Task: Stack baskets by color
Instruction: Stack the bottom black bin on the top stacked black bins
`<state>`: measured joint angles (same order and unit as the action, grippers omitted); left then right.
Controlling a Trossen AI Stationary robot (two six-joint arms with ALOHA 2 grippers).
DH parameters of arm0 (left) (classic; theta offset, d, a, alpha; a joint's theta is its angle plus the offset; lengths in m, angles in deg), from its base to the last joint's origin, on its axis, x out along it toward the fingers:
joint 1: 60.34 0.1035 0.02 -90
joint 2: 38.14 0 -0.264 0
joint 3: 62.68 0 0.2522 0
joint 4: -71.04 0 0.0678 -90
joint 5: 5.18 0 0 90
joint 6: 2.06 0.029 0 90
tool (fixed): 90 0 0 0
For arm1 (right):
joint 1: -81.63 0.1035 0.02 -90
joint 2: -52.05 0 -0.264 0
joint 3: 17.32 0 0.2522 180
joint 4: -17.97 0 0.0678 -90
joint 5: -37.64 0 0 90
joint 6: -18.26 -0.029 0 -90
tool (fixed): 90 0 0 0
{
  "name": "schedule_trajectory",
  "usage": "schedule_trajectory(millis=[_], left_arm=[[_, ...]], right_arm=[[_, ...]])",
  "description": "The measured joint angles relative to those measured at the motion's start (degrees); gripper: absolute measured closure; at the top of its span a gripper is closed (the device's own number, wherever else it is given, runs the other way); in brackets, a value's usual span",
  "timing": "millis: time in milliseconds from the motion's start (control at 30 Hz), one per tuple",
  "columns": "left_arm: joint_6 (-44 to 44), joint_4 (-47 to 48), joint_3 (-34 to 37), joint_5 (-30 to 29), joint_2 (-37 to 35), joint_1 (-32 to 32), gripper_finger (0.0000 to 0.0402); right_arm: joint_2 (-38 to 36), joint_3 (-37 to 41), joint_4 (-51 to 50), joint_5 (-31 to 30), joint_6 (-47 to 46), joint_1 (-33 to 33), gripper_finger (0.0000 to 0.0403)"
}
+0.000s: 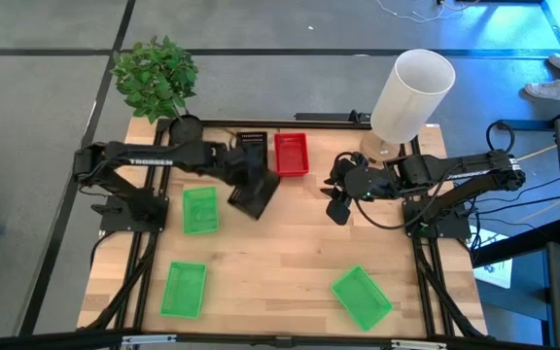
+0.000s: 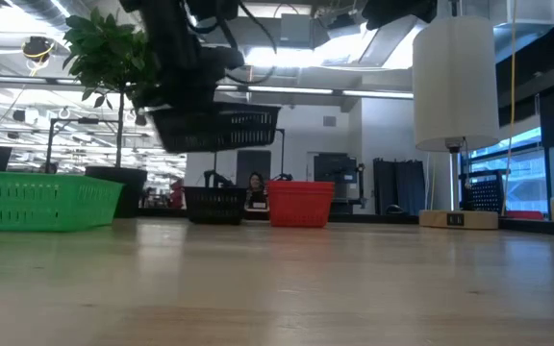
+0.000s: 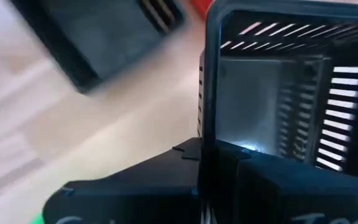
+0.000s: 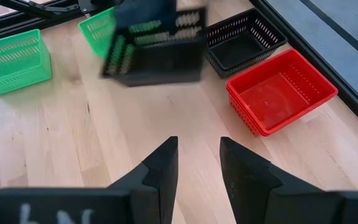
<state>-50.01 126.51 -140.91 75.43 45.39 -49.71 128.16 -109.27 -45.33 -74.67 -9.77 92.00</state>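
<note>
My left gripper (image 1: 249, 185) is shut on a black basket (image 1: 257, 200), which hangs above the table's middle left and looks blurred in the right wrist view (image 4: 157, 50). A second black basket (image 1: 251, 144) rests on its bottom at the far side beside a red basket (image 1: 291, 154). Three green baskets lie flat on the table: one (image 1: 199, 209) just left of the held basket, one (image 1: 184, 289) near left, one (image 1: 362, 297) near right. My right gripper (image 1: 339, 206) hangs open at the middle right, nothing between its fingers (image 4: 197, 155). My left gripper holds the black basket by one side wall (image 3: 205, 124), one finger (image 3: 166, 171) outside the wall and the other inside the basket. The fingers come slanting down from the table's left. The basket is lifted clear of the table (image 2: 214, 127), open side up.
A potted plant (image 1: 185, 126) stands at the far left corner and a white lamp (image 1: 411, 92) on a wooden base at the far right. Bare wood shows in the table's middle and along its near edge (image 1: 270, 282).
</note>
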Motion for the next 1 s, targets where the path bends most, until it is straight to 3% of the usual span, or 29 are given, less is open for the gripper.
schedule_trajectory(millis=[133,467,1000], left_arm=[[-0.87,-0.76,-1.4,-2.31,-0.44,5.61,0.0401],[-0.39,-4.84,-2.03,-0.34,2.4,18.56,0.0401],[0.06,-8.34,-2.01,-1.97,9.92,23.31,0.0396]], right_arm=[[0.0,0.0,0.11,0.0,0.0,-0.01,0.0285],[0.0,0.0,0.13,-0.04,1.33,-0.01,0.0285],[0.0,0.0,0.17,-0.02,1.55,-0.01,0.0285]])
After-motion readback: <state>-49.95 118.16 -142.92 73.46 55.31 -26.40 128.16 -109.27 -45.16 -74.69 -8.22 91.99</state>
